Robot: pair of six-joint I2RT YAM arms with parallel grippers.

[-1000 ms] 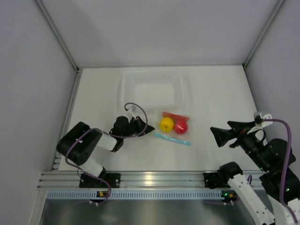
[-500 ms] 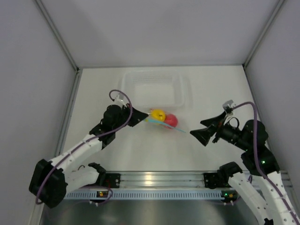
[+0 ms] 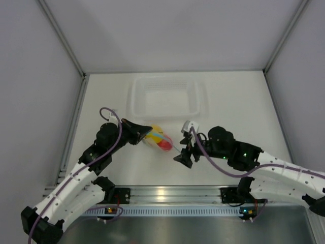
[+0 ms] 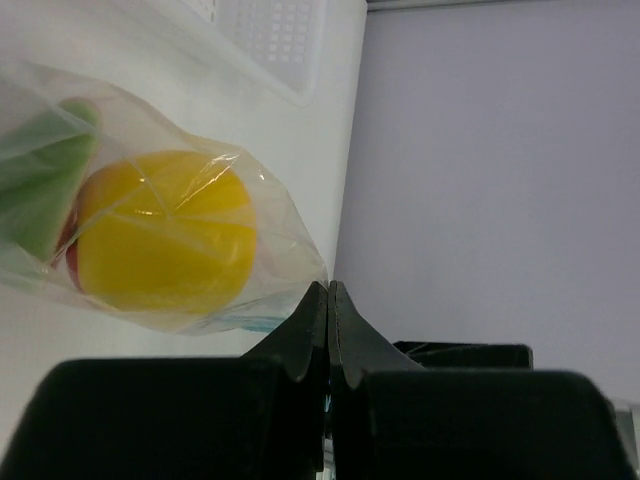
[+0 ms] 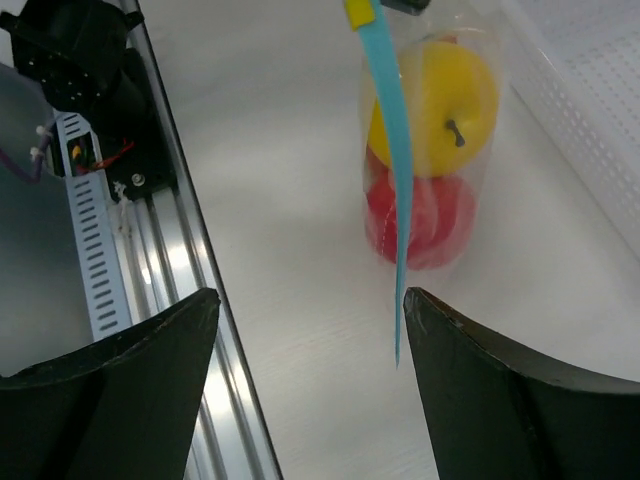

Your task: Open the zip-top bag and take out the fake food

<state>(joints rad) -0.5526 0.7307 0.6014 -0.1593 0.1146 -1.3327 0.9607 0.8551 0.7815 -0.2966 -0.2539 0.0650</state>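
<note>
The zip-top bag (image 3: 158, 139) hangs off the table between my two grippers. My left gripper (image 3: 146, 133) is shut on the bag's edge (image 4: 300, 272) in the left wrist view, its tips (image 4: 328, 292) pressed together on the plastic. Inside the bag are the yellow fruit (image 4: 160, 240) and the red fruit (image 5: 420, 215); a green part (image 4: 40, 190) also shows, and the chili-like piece is not clear. The light blue zip strip (image 5: 395, 170) hangs down in front of the fruits. My right gripper (image 5: 310, 300) is open, with the strip's lower tip close to its right finger (image 5: 470, 380). It sits just right of the bag (image 3: 184, 151).
The clear rigid tray (image 3: 165, 96) stands behind the bag, and its rim shows at the right of the right wrist view (image 5: 590, 90). The aluminium rail (image 3: 162, 195) runs along the near table edge. Grey walls close in both sides.
My left gripper has carried the bag up and slightly to the left, and it now hangs off the table. My right arm has swung in from the right, down to the bag's strip end.
</note>
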